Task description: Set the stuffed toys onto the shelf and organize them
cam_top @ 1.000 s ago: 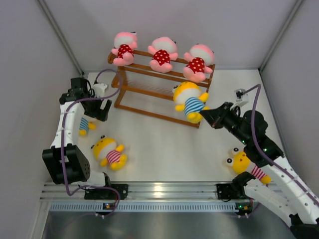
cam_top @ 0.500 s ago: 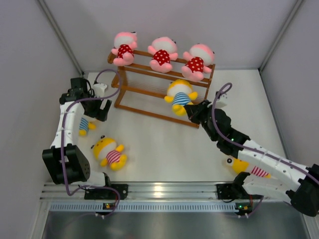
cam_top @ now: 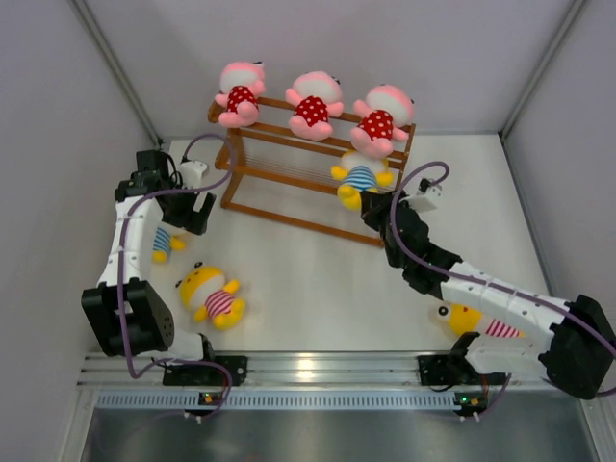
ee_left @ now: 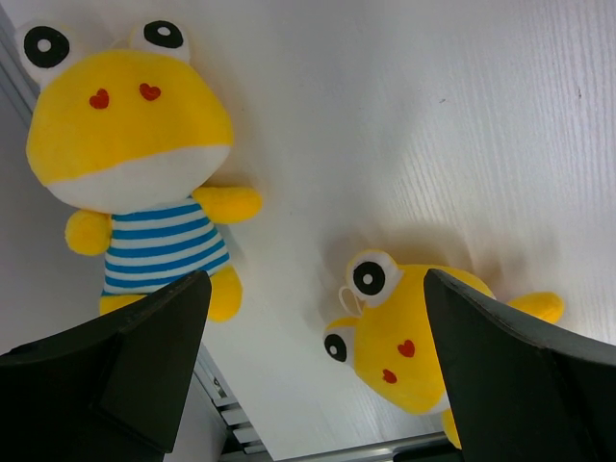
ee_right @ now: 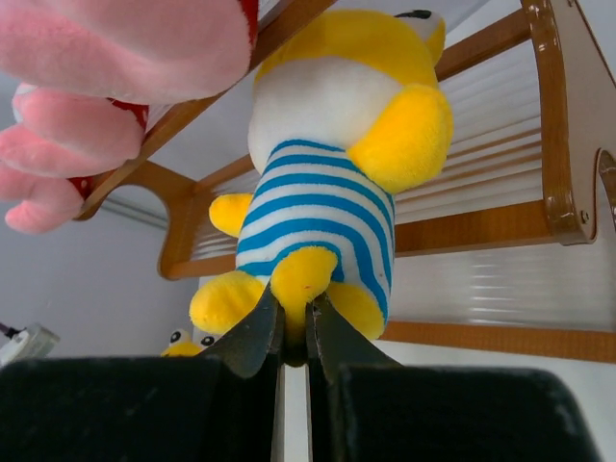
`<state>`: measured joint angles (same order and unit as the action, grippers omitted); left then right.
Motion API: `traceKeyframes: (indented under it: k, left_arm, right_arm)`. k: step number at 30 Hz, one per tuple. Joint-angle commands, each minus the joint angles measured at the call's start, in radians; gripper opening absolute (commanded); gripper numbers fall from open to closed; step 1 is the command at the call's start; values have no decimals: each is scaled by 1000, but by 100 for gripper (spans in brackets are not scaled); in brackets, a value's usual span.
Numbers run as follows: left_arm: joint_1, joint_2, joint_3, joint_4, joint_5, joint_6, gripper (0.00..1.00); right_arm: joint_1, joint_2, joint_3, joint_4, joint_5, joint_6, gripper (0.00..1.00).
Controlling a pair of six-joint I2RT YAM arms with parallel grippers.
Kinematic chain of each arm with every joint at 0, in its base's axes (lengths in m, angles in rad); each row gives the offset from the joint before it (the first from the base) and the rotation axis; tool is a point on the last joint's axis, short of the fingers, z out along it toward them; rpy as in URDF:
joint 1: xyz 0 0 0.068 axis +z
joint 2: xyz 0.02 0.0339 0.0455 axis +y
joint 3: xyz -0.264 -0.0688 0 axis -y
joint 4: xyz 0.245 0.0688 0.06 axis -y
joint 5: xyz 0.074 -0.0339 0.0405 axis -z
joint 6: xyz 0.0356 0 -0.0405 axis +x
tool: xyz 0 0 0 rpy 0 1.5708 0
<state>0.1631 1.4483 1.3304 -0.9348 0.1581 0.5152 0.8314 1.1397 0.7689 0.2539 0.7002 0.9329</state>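
The wooden shelf [cam_top: 274,207] stands at the back with three pink toys [cam_top: 315,104] on its top tier. My right gripper [cam_top: 372,209] is shut on a foot of a yellow blue-striped toy [cam_top: 360,177] and holds it at the right end of the middle tier. In the right wrist view the gripper [ee_right: 295,322] pinches that toy [ee_right: 322,192] in front of the shelf rails [ee_right: 481,231]. My left gripper [cam_top: 197,214] is open and empty above a second blue-striped toy [cam_top: 162,243]. The left wrist view shows the gripper [ee_left: 313,375], this toy [ee_left: 144,183] and a red-striped toy's head [ee_left: 414,332].
A yellow red-striped toy [cam_top: 214,294] lies on the table at the front left. Another one [cam_top: 476,320] lies at the front right, partly under my right arm. Grey walls close in the table on three sides. The metal rail [cam_top: 308,371] runs along the near edge.
My right arm has carried the blue-striped toy back and left, from in front of the shelf onto the level of its middle tier. The left arm has not moved.
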Motion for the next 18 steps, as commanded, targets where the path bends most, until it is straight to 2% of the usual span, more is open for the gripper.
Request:
traceKeyframes:
  k: [1, 8, 13, 18]
  left_arm:
    - [7, -26, 4, 39, -11, 6, 98]
    - [10, -32, -3, 39, -15, 11, 98]
    - [12, -29, -2, 39, -11, 9, 98]
    - [12, -29, 0, 39, -12, 11, 98]
  right_arm:
    - [18, 64, 41, 113, 90, 75, 0]
    - [20, 150, 55, 199, 151, 50, 0]
    - [20, 192, 55, 208, 182, 70, 0]
    - [18, 209, 85, 229, 182, 21, 0]
